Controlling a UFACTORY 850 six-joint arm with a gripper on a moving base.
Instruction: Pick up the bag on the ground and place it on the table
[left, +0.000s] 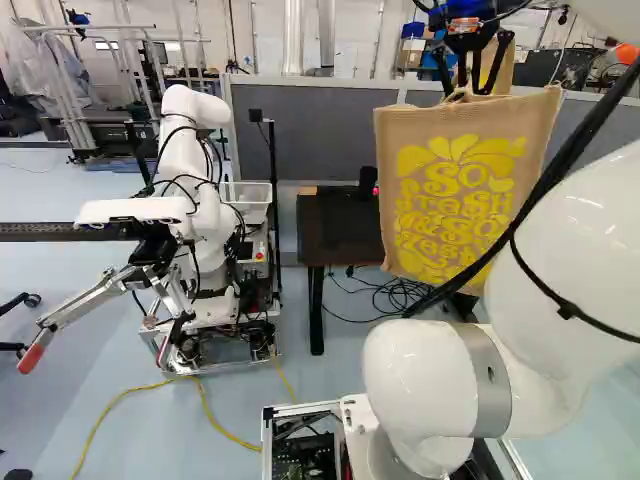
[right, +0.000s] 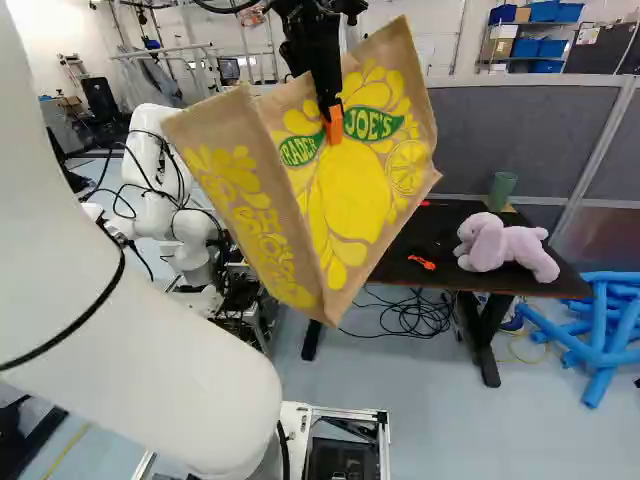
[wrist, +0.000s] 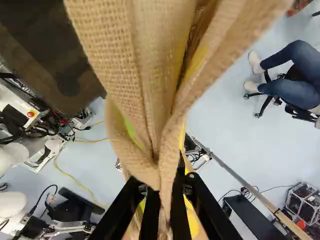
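The lift looks done and the carry to the table (right: 476, 284) in hand: the bag (right: 352, 190) hangs in the air, nearer than the table and clear of the floor (right: 430, 425), tilted, with one lower corner pointing down. The pincer (wrist: 166, 189) is closed on a bunched fold of its cloth, a finger pressing from either side, the gathered burlap running between them. The wrist view shows floor under the fingers and the tabletop off to one side, so I judge the bag is short of its place. The next move calls for going farther ahead, over the near edge, with the low corner kept high enough to pass it, then lowering before letting go. The toy (right: 507, 246) lies towards the table's right end, with the cup (right: 503, 190) at the far side and a small orange thing (right: 422, 262) to the toy's left; a wide, swaying bag could brush any of them. As for pose, the arm (right: 130, 335) rises high from its base joint, reaches forward and turns its wrist over, so the pincer points mostly downward.
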